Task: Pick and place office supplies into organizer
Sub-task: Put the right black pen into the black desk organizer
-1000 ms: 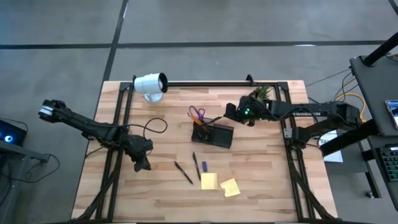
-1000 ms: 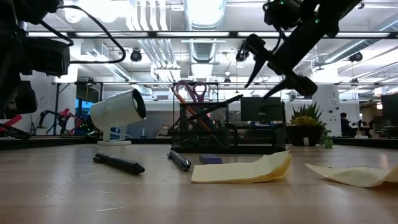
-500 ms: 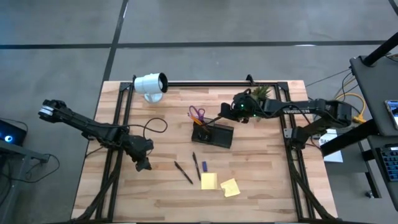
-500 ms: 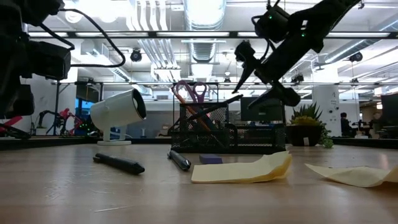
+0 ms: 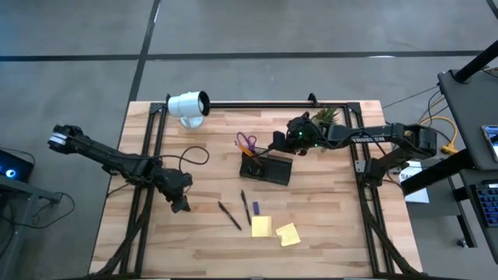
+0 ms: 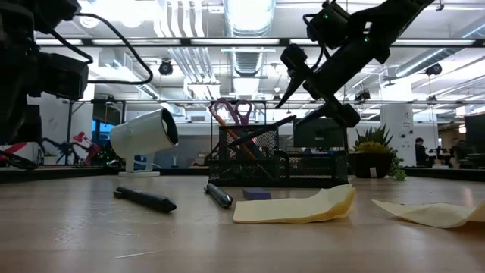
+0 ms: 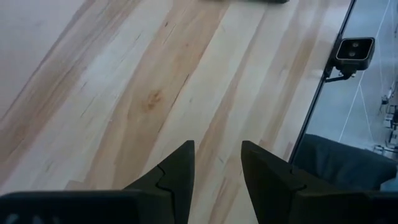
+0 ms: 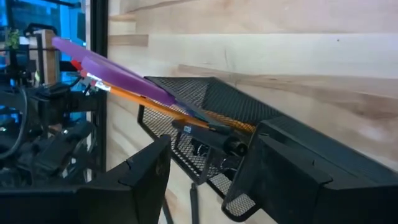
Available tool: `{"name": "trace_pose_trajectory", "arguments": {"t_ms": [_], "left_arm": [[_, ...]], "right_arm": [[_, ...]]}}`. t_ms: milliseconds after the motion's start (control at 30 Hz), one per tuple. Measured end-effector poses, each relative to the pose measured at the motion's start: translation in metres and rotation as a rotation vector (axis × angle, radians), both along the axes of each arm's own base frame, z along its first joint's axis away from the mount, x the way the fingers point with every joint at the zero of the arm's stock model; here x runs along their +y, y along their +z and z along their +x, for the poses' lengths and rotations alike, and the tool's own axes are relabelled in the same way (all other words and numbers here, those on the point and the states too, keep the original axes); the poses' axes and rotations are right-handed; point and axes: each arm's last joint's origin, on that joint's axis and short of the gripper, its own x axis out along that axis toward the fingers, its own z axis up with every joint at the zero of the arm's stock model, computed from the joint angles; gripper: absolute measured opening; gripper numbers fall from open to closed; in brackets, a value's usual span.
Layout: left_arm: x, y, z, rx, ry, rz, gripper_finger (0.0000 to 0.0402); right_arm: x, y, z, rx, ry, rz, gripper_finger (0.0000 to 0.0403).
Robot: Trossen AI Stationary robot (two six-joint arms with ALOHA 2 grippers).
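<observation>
The black mesh organizer (image 5: 266, 168) stands mid-table and holds the purple-handled scissors (image 5: 247, 142), an orange pencil (image 8: 155, 103) and a dark pen (image 8: 208, 132) that leans out toward the table's right. My right gripper (image 5: 277, 144) hangs open just right of the organizer's top. Its fingers stand on either side of that leaning pen's upper end (image 6: 282, 120) without touching it. Two dark pens (image 5: 229, 215) (image 5: 246, 208), a small purple piece (image 5: 255, 208) and two yellow sticky pads (image 5: 261, 225) (image 5: 288, 234) lie flat on the wood nearer me. My left gripper (image 5: 180, 205) waits open over bare wood (image 7: 216, 152).
A white cylindrical lamp-like object (image 5: 189, 105) lies near the far left corner, and a small potted plant (image 5: 325, 117) stands behind my right arm. Black rails (image 5: 257, 103) frame the far edge and both sides. Bare wood shows between my left gripper and the pens.
My right gripper has moved toward the table's left and slightly down, closing in on the organizer until its open fingers straddle the leaning dark pen. It has stayed open. Nothing else has moved.
</observation>
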Motion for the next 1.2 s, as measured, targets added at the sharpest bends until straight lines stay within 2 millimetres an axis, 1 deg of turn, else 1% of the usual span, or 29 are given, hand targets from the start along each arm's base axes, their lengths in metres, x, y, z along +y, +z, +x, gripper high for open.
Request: {"name": "trace_pose_trajectory", "arguments": {"t_ms": [200,333,500,633,967,1200], "left_arm": [[0.0016,0.0,0.0006,0.0,0.012,-0.001,0.0116],[0.0021,0.0001,0.0007,0.0,0.016,-0.001,0.0116],[0.0021,0.0001,0.0007,0.011,0.032,-0.012,0.0116],[0.0022,0.0001,0.0008,0.011,0.034,-0.012,0.0116],[0.0024,0.0001,0.0008,0.011,0.035,-0.013,0.0116],[0.0028,0.0001,0.0009,0.011,0.038,-0.013,0.0116]], "right_arm": [[-0.0005,-0.0019,-0.0017,0.031,-0.003,-0.018,0.0214],[-0.0007,-0.0039,-0.0017,0.045,0.002,-0.028,0.0192],[-0.0022,-0.0041,-0.002,0.056,-0.034,-0.063,0.0161],[-0.0038,-0.0041,-0.0025,0.056,-0.043,-0.067,0.0147],[-0.0045,-0.0031,-0.0017,0.045,-0.055,-0.08,0.0141],[-0.0007,-0.0031,-0.0005,0.041,-0.055,-0.062,0.0143]]}}
